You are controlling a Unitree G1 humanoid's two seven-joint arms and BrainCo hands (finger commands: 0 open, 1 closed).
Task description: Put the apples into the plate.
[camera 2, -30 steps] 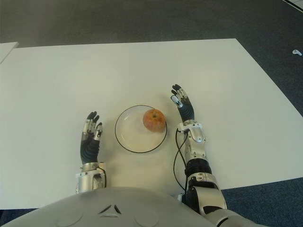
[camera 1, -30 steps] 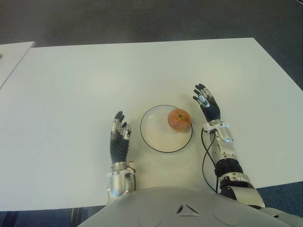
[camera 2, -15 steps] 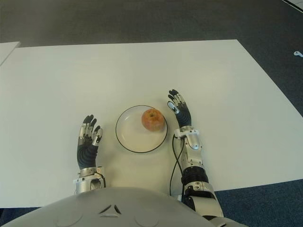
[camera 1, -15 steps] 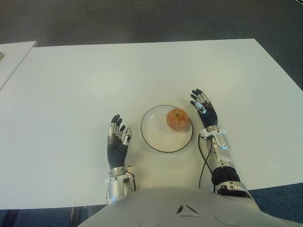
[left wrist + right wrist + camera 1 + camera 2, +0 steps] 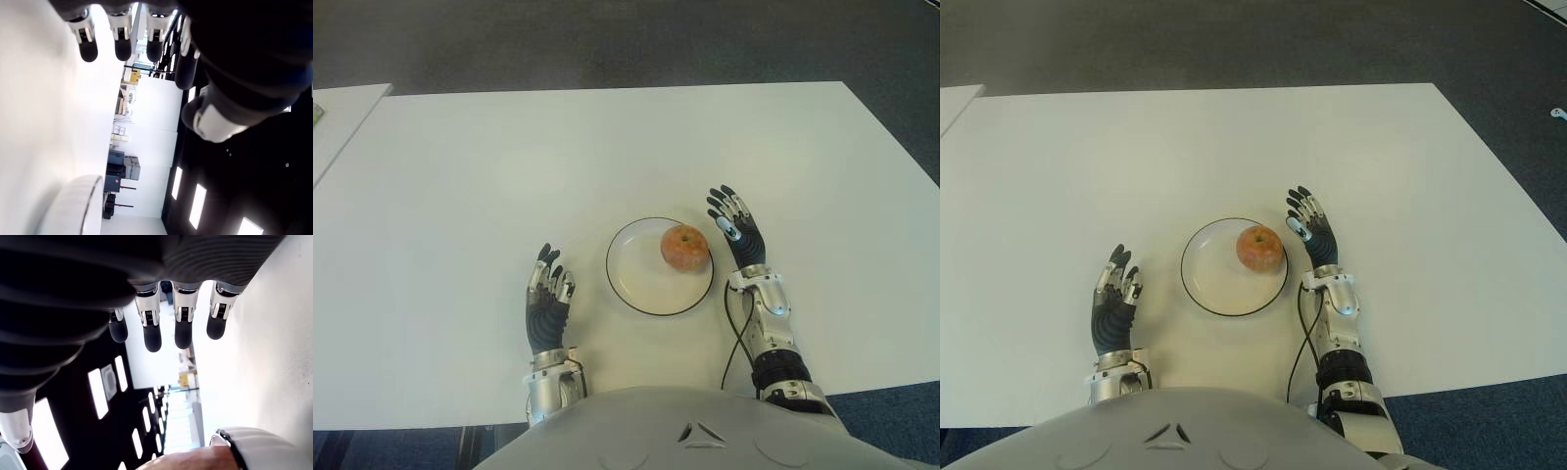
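Note:
A red-yellow apple (image 5: pixel 684 248) sits inside the white, dark-rimmed plate (image 5: pixel 641 284), on its right half. My right hand (image 5: pixel 734 221) is just right of the plate beside the apple, fingers straight and spread, holding nothing. My left hand (image 5: pixel 548 292) is to the left of the plate, a short gap from its rim, fingers also extended and empty. In the right wrist view the fingers (image 5: pixel 152 335) point away above the plate rim (image 5: pixel 237 446) and the apple top (image 5: pixel 190 462). In the left wrist view the plate rim (image 5: pixel 78 200) shows close by.
The white table (image 5: pixel 509 166) stretches wide around the plate. A second white table edge (image 5: pixel 337 108) shows at the far left. Dark carpet (image 5: pixel 607 39) lies beyond the table's far edge.
My left hand has drawn back toward my body and slightly left. My right hand has pulled back a little from its earlier spot and is still moving beside the plate.

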